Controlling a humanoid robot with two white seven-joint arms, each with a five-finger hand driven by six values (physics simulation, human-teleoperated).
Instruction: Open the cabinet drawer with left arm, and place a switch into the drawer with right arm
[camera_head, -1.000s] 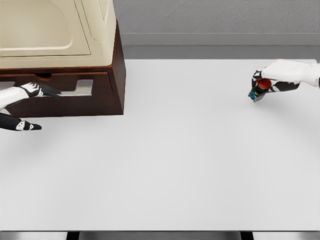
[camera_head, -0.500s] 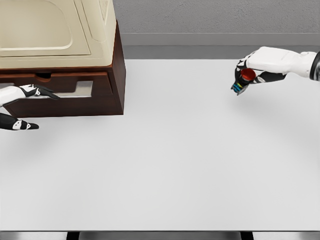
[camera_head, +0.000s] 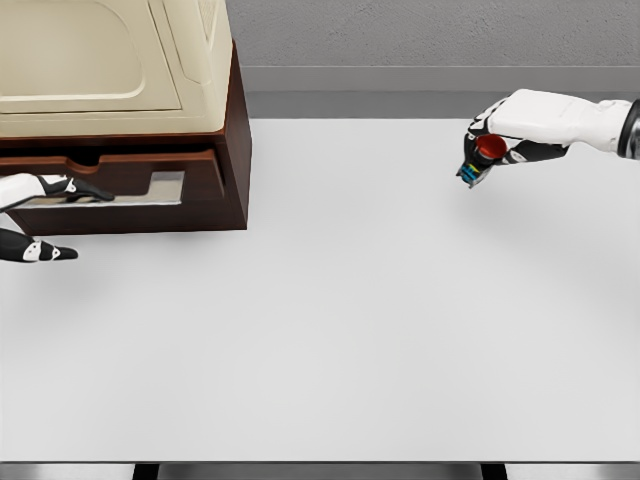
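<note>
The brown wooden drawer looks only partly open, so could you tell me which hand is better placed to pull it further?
Left: the left hand is at the brown wooden drawer; the right hand holds the red-buttoned switch far across.

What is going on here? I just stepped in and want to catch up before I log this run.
A two-armed humanoid is working at a white table. Its left hand is at the front of the drawer of the brown cabinet at the far left; the drawer shows a dark gap. Its right hand holds a red-capped switch in the air above the table's far right side, well away from the cabinet. The switch is not yet in the drawer.
</note>
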